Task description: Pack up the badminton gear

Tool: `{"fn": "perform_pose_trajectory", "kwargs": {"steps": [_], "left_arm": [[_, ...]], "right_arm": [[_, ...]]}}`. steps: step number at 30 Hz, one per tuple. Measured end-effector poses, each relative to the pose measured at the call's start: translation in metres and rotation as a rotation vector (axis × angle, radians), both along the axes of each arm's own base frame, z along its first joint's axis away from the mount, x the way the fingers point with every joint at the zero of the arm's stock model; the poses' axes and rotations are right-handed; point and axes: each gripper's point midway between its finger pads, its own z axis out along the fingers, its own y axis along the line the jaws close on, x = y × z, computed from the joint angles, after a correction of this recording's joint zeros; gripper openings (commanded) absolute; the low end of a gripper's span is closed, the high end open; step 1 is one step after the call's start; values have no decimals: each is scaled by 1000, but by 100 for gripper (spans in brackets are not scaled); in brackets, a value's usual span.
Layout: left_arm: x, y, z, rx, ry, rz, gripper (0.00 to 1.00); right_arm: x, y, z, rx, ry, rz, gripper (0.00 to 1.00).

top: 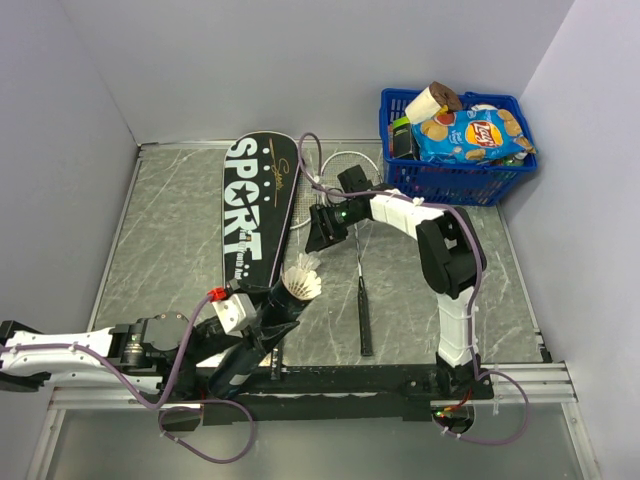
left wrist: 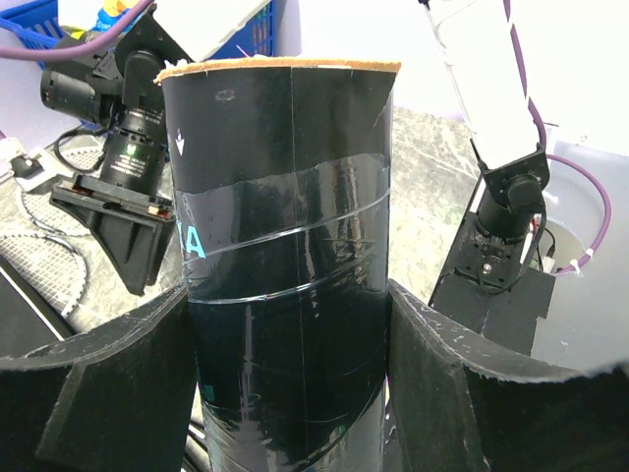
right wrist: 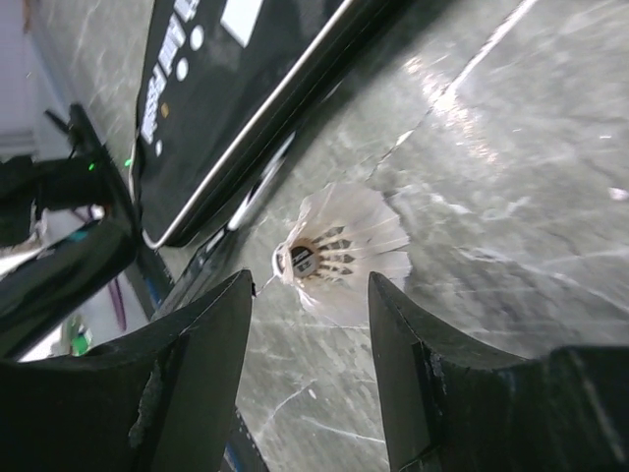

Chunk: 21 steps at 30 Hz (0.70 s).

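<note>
Here the left gripper is clamping the long black tube, its two dark fingers pressing against opposite sides of the tube wall below the teal print. The overhead view shows the tube sitting at the near edge of the table, tilting up and away from the arm bases. A white feather shuttlecock is resting at the tube's open mouth, its feathers sitting inside the rim. The right gripper is hanging over the middle of the table, just beyond that mouth, with its jaws standing apart and nothing between them. Through its own camera the shuttlecock is showing past the fingertips, clear of both. The black "SPORT" cover is lying flat on the table to the left of the right gripper, running from the far edge down toward the tube. A racket is lying beside it, its black handle pointing toward the arm bases and its head passing under the right gripper. Whether a second racket is lying there too is hard to tell. A blue basket of snack packets is sitting in the far right corner, well apart from the gear.
</note>
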Motion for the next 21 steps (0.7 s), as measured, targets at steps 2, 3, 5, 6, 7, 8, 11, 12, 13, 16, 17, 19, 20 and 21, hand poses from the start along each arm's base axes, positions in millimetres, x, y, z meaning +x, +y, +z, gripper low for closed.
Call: {"fn": "perform_pose_trajectory", "kwargs": {"steps": [2,3,5,6,7,8,11,12,13,16,17,19,20,21], "left_arm": [[0,0,0,1,-1,1,26],[0,0,0,1,-1,2,26],[-1,0,0,1,-1,0,26],[-1,0,0,2,-2,-1,26],[-1,0,0,2,-2,-1,26],[-1,0,0,2,-2,-1,26],[-2,0,0,2,-3,-2,26],[-2,0,0,2,-4,-3,26],[-3,0,0,2,-4,-4,26],[-3,0,0,3,-4,-6,26],[-3,0,0,3,-4,-4,26],[-3,0,0,4,-4,-4,26],[-4,0,-1,5,-4,-5,26],[-4,0,-1,6,-4,-5,26]], "right_arm": [[-5,1,-2,17,22,26,57],[-8,2,-2,26,32,37,57],[-12,3,-2,43,47,57,56],[-14,4,-1,52,53,66,55],[-15,4,0,58,57,72,53],[-16,5,1,65,60,78,52],[-19,6,3,84,70,94,52],[-21,6,4,89,74,99,52],[-22,7,5,93,80,103,52],[-26,7,4,97,98,113,51],[-28,7,2,95,106,115,51],[-29,9,-2,92,117,121,51],[-30,9,-5,88,125,122,50],[-30,10,-7,85,131,124,49]]}}
